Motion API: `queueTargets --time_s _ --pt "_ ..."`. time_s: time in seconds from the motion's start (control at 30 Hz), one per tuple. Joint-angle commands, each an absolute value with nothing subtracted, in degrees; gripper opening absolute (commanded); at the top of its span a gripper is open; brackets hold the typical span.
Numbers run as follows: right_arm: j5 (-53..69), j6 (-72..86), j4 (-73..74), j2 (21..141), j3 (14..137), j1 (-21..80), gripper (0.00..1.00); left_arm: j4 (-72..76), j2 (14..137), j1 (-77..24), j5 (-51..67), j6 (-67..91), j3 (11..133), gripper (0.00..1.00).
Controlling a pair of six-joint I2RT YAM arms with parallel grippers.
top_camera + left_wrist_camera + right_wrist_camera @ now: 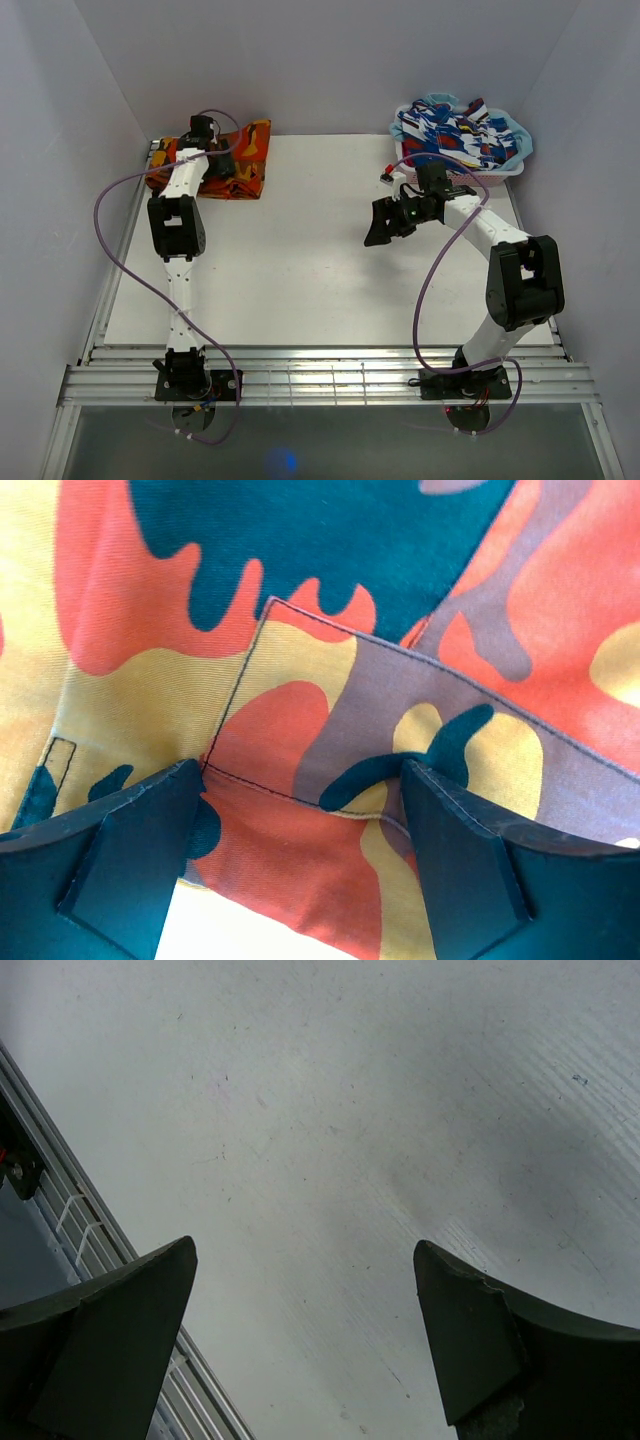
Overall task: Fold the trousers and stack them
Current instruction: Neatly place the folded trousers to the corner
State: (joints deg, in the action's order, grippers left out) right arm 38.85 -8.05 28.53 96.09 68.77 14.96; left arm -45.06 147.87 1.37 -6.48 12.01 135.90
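The trousers (243,160), printed in orange, red and yellow camouflage, are seen folded into a compact bundle at the far left corner of the white surface (300,260). The left fingers (130,850) are spread wide close over the fabric, near a stitched seam (240,690). The right fingers (110,1340) are held spread above bare surface. A pale basket (480,173) at the far right corner is heaped with blue, white and red garments (450,135).
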Motion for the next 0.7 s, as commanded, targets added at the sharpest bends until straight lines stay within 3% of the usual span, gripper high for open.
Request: queueTargets --time_s 0.0,0.1,0.23,0.67 --pt "38.41 -8.79 27.77 94.57 68.55 14.5 0.95 -44.65 154.95 1.93 -5.0 19.06 133.24 0.92" --pt "38.32 -8.79 27.77 95.1 68.38 14.41 0.95 -44.3 155.21 1.93 -3.61 23.02 130.35 0.89" --pt "37.79 -8.88 28.3 95.36 68.82 14.41 0.95 -45.7 156.53 2.11 -7.55 26.62 130.16 0.75" --pt "36.39 -10.37 30.32 98.17 71.45 14.41 0.95 -47.55 154.25 6.15 -9.57 36.47 126.74 0.71"
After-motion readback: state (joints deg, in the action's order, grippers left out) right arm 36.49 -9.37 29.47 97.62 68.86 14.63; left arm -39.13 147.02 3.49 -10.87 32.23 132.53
